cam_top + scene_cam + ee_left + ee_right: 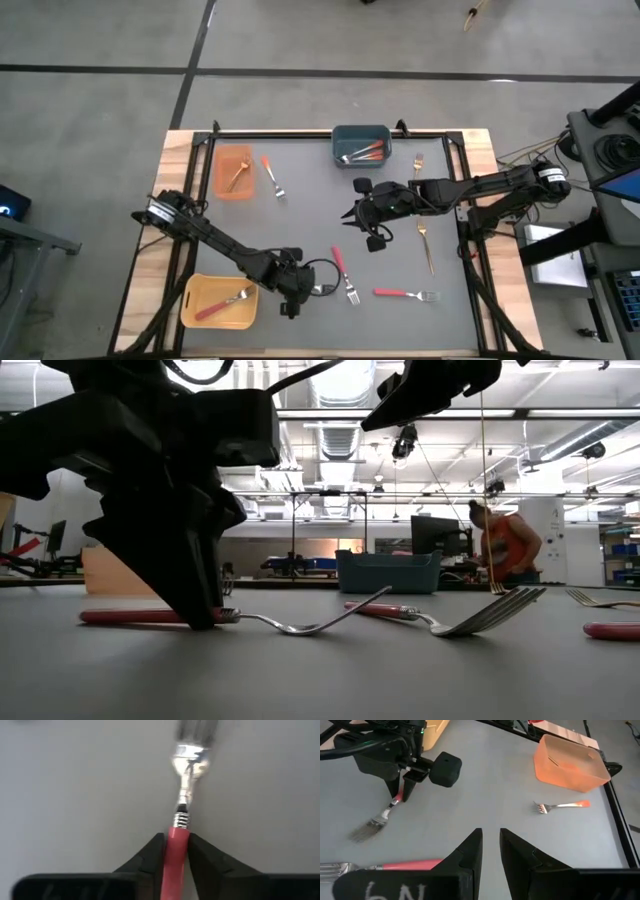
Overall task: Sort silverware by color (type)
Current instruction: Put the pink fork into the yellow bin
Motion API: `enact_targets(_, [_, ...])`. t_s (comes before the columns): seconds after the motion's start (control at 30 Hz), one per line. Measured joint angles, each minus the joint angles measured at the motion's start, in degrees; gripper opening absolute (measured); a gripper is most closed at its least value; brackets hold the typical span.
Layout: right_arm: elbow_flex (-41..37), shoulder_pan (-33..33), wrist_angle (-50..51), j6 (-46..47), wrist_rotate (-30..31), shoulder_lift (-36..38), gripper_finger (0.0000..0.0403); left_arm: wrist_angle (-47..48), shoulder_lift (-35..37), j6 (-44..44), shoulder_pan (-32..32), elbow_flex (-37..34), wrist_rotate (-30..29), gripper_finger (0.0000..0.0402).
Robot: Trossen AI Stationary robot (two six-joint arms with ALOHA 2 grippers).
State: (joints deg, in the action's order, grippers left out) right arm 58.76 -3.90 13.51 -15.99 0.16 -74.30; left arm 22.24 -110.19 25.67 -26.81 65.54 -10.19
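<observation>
On the grey tabletop (300,230), lower centre, the left pincer (175,851) clamps a red-handled fork (177,847): lying flat toward the yellow bin (196,291); right pincer (490,847), empty, stands slightly apart.

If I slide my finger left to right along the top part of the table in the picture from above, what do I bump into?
orange bin → orange-handled fork → blue-grey bin → small gold fork
</observation>
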Motion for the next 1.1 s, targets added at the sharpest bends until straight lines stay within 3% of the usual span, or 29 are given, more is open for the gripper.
enact_targets(0.1, [0.00,0.00,0.00,0.00,-0.01,0.00,0.0058,-0.04,0.00,-0.94,0.03,0.00,-0.44,0.0025])
enact_targets(0.57, [-0.02,0.02,0.11,-0.33,-0.05,0.00,0.0058,3.75,5.45,-6.32,1.25,-0.13,-3.20,0.0025])
enact_targets(0.7, [-0.02,0.17,0.22,-0.69,0.35,0.00,0.0058,5.66,9.69,-7.86,1.57,-0.11,-3.20,0.0025])
enact_targets(0.9, [-0.04,0.20,0.23,-2.02,6.59,0.00,0.0058,12.03,18.31,-8.05,1.57,-0.11,-3.17,0.0025])
enact_targets(1.1, [-0.07,0.48,-0.61,-3.12,7.38,0.00,0.0058,21.29,26.76,-5.13,1.52,-0.11,-3.20,0.0025])
